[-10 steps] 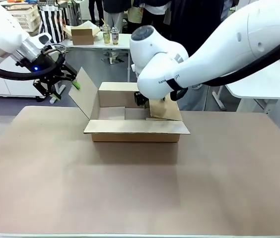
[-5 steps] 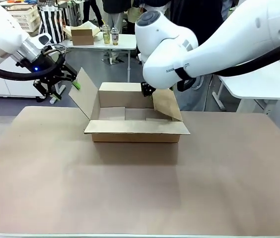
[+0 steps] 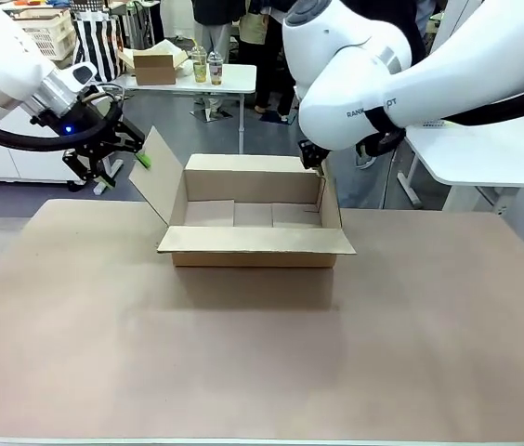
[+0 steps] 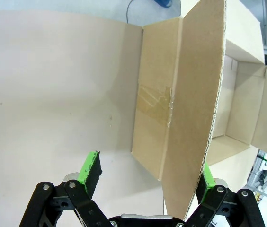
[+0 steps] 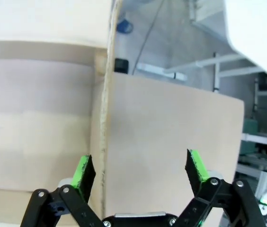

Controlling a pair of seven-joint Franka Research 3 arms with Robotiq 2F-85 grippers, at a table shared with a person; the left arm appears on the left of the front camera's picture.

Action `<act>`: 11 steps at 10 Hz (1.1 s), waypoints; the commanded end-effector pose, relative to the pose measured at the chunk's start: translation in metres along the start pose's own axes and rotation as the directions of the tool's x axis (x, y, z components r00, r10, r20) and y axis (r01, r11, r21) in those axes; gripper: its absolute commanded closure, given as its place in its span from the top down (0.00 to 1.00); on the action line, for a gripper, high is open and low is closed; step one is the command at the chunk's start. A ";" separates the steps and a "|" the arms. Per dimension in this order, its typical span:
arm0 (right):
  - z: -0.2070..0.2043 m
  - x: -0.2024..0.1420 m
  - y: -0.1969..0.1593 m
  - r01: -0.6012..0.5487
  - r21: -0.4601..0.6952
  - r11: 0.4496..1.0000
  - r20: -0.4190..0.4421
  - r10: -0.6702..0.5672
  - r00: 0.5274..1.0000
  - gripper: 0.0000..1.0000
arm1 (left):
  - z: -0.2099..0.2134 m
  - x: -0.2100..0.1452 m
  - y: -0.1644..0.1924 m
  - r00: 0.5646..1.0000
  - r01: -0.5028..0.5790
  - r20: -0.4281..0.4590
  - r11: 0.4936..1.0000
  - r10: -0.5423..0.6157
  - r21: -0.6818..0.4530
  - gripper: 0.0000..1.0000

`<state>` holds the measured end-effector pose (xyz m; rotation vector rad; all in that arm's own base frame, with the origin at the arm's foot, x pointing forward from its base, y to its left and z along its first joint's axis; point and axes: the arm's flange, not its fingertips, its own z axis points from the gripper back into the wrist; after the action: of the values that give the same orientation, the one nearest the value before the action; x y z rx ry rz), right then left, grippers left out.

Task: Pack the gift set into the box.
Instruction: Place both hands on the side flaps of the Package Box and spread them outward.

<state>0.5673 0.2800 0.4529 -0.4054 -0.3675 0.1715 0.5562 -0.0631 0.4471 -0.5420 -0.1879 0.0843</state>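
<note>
Worktop [image 3: 262,372]: the box [image 3: 253,246] sits mid-way across it, flaps open, nothing inside.

Step looks like flap prep, clearing the mouth for loading.
- Left hand [image 4: 147,172]: spread, straddling the left flap [image 3: 162,181]. Can't tell if a pad touches.
- Right hand [image 5: 139,170]: spread too, astride the upright right flap [image 3: 329,200].

Next, my guess: push both flaps outward, then bring the set in from above.

Right arm [image 3: 364,74] hangs over the far-right corner, so likely in the way.

Beyond: small carton [image 3: 155,63] and bottles [image 3: 206,65] on a white worktop [image 3: 229,82].
</note>
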 end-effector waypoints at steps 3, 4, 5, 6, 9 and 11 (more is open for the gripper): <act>-0.036 -0.039 -0.046 0.154 0.121 0.981 -0.133 -0.137 0.982 1.00 | 0.000 0.001 -0.001 1.000 -0.004 0.008 1.000 0.004 0.002 1.00; -0.034 -0.047 -0.062 0.211 0.214 0.954 -0.161 -0.179 0.971 1.00 | 0.000 0.001 -0.001 1.000 -0.004 0.008 1.000 0.004 0.002 1.00; -0.028 -0.054 -0.085 0.275 0.334 0.902 -0.188 -0.222 0.957 1.00 | 0.000 0.001 -0.001 1.000 -0.004 0.008 1.000 0.004 0.002 1.00; -0.016 -0.062 -0.103 0.304 0.383 0.872 -0.189 -0.248 0.950 1.00 | 0.000 0.001 -0.001 1.000 -0.004 0.008 1.000 0.004 0.002 1.00; -0.006 -0.065 -0.125 0.329 0.432 0.839 -0.184 -0.275 0.944 1.00 | 0.000 0.001 -0.001 1.000 -0.004 0.008 1.000 0.004 0.002 1.00; -0.010 -0.073 -0.134 0.357 0.446 0.821 -0.207 -0.293 0.933 1.00 | 0.000 0.001 -0.001 1.000 -0.004 0.008 1.000 0.004 0.002 1.00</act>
<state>0.5222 0.1482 0.4842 0.1062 -0.2453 -0.1190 0.5563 -0.0632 0.4473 -0.5421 -0.1883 0.0840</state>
